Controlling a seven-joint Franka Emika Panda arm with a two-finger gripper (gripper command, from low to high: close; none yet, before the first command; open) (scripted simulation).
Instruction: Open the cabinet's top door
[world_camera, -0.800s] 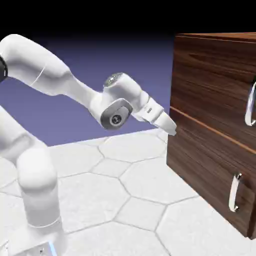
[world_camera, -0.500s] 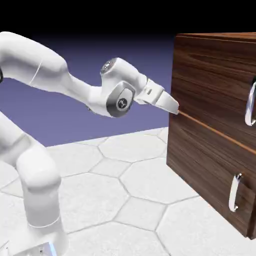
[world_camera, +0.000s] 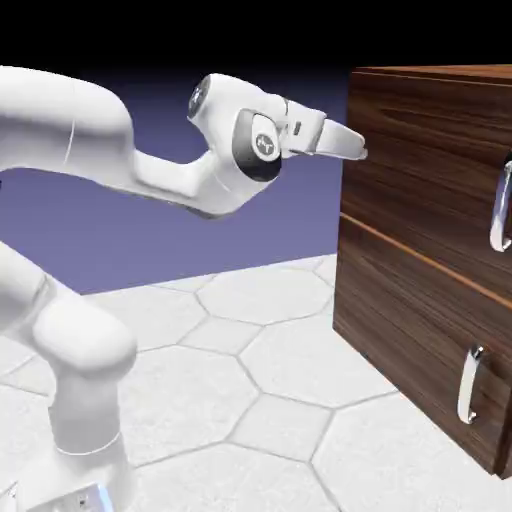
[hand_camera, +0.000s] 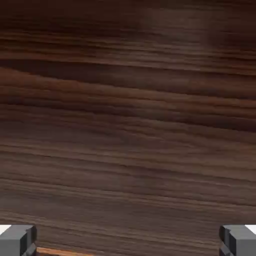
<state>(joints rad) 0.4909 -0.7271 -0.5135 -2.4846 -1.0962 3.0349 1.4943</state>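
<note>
Your hand (world_camera: 345, 143) is released, the two grey finger tips (hand_camera: 17, 241) wide apart at the bottom corners of the hand view, nothing between them but wood grain behind. In the exterior view your hand points to the exterior view's right, tilted slightly down, its tip at the far-side edge of the top door (world_camera: 425, 170); whether it touches, you can't tell. Top door fills nearly all of your hand view: dark walnut, reddish-brown streaks running roughly level, sloping a little down to the right. Thin orange strip (hand_camera: 65, 252) at the bottom edge there, near the left finger tip. Further out, the top door is the upper panel of the cabinet (world_camera: 400, 72), at the exterior view's right, and it sits closed. Its curved silver handle (world_camera: 501, 205) is upright by the picture's right edge, well apart from your hand. Below the orange seam (world_camera: 430, 260) you have the lower panel (world_camera: 400, 310), also closed, with its own silver handle (world_camera: 468, 385). Your white arm (world_camera: 180, 180) bends in from the exterior view's left, base (world_camera: 85, 470) at bottom left. Pale floor of large polygonal tiles (world_camera: 280, 415), blue-violet backdrop (world_camera: 100, 240), black above.
</note>
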